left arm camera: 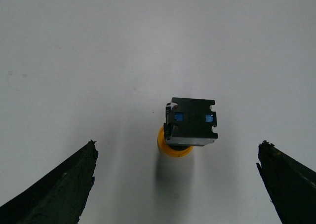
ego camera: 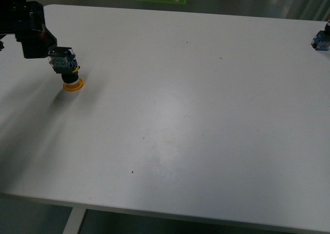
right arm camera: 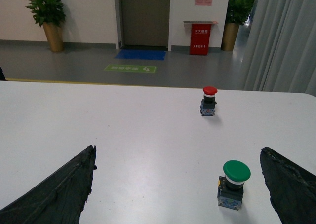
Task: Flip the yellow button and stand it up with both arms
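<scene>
Front view: the yellow button (ego camera: 69,74) stands at ten o'clock on the white table (ego camera: 180,120), cap down and block up, just under my left arm (ego camera: 31,28).

Left wrist view: the left claw (left arm camera: 177,144) is spread wide, its fingers (left arm camera: 64,184) clear of the block on both sides. I judge the button light, rigid and tippy. I'd pinch the block's flat faces, not the slick round cap.

Right wrist view: the right claw (right arm camera: 177,148) is apart and empty over the smooth matte table. A red button (right arm camera: 209,100) is at three and a green button (right arm camera: 234,184) at five. Beyond are a door (right arm camera: 145,17) and potted plants (right arm camera: 47,17).
</scene>
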Controlling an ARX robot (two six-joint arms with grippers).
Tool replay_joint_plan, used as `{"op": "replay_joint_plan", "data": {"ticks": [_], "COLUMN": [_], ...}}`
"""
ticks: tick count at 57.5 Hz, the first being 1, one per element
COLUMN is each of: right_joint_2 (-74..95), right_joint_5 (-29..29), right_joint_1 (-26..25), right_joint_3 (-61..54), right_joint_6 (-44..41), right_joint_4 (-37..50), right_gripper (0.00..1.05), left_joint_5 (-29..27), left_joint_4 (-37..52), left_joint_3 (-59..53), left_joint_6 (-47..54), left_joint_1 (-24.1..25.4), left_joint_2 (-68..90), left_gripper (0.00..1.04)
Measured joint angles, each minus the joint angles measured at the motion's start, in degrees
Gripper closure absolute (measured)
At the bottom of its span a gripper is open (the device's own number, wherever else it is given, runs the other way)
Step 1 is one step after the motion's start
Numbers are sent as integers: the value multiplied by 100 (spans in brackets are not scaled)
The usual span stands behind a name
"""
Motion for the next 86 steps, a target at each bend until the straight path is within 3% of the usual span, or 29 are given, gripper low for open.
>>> {"op": "replay_joint_plan", "data": {"ticks": [28,86], "right_joint_2": [0,0], "right_joint_5": [0,0], "right_joint_1": [0,0], "right_joint_3": [0,0], "right_joint_6": [0,0], "right_joint_4": [0,0], "right_gripper": [7,7], "left_joint_5": [-212,-79], "left_joint_4": [-435,-901], "left_joint_3": [605,1523], "left_joint_6": [-24,-68], "left_joint_1": [-168,-114], "left_joint_2": [448,1281], "left_gripper": [7,7]}}
